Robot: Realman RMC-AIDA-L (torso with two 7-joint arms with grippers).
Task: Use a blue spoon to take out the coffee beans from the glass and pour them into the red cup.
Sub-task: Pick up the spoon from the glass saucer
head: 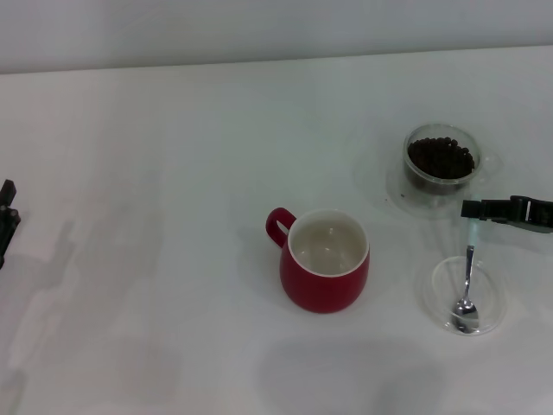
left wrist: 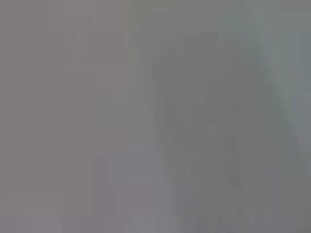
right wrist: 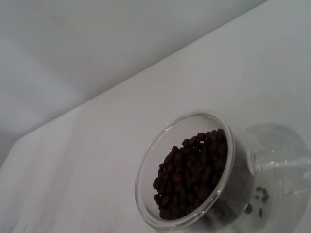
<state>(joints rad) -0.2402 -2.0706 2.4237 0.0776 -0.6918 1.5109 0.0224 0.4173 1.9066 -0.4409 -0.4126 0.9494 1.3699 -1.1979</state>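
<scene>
Nearest me on the right, the blue spoon [head: 467, 278] lay with its metal bowl in a flat clear dish [head: 442, 281], stem running away from me and its pale handle reaching up to the right tool [head: 480, 209]. That tool came in from the right edge at the handle's tip. Its fingers were closing on the handle, and that was my first worry: if the hold was only on the very end of a thin handle, I judged the spoon could pivot or slip once lifted, and the light dish might be dragged along.

In the middle stood the red cup [head: 326, 260], upright, white inside and seemingly empty, with its loop handle to the far left. It sat well apart from the spoon, so any carry across would be long enough for beans to roll off a tilted bowl.

Farther back on the right was the glass [head: 441, 158] heaped with coffee beans [head: 441, 156], just beyond the right tool. A few loose specks lay on its clear base in the wrist view. The walls were low and the heap high, so I reckoned a steep dig could push beans over the rim onto the worktop [head: 173, 173], or nudge the glass itself.

The left tool [head: 7, 216] sat parked at the far left edge, fingers unreadable.
</scene>
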